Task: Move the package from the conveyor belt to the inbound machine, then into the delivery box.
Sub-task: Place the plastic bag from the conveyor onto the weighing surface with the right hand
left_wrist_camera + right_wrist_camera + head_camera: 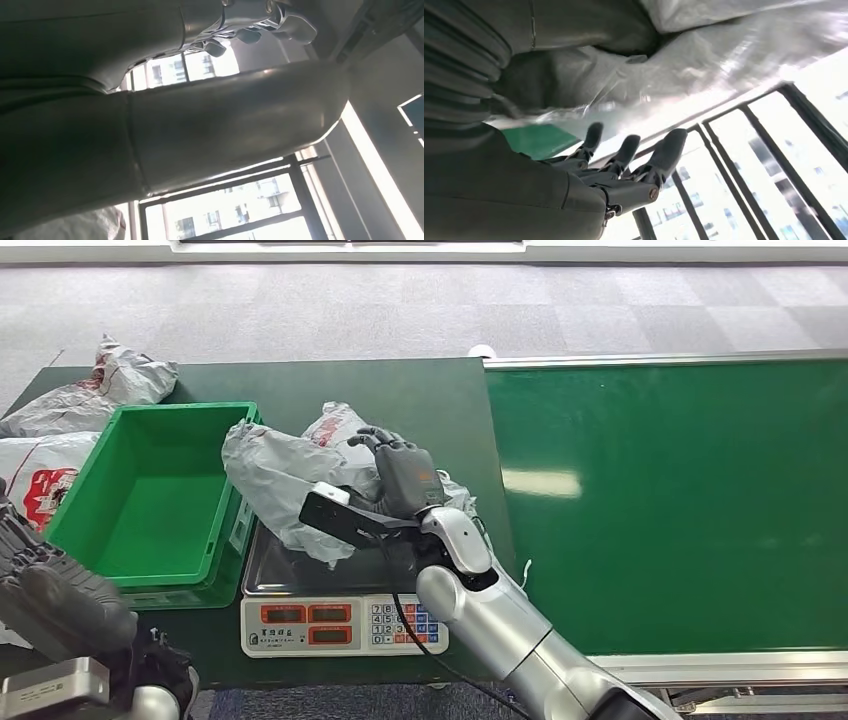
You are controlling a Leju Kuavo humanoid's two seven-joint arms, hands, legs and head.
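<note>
The grey plastic package (pixel 280 480) lies crumpled on the pan of the inbound machine (pixel 340 625), a scale with red displays and a keypad. Its left end overhangs the rim of the green delivery box (pixel 150 500). My right hand (pixel 400 475) rests on the package's right part, back of the hand up. In the right wrist view its fingers (pixel 634 155) are bent at the joints, with a gap of light between them and the package (pixel 704 55). My left arm (pixel 60 610) is low at the near left; its fingers cannot be made out.
The green conveyor belt (pixel 680 500) runs along the right. Other grey and white bagged packages (pixel 60 430) lie behind and left of the box. A black cable (pixel 420 640) runs along my right arm over the scale's keypad.
</note>
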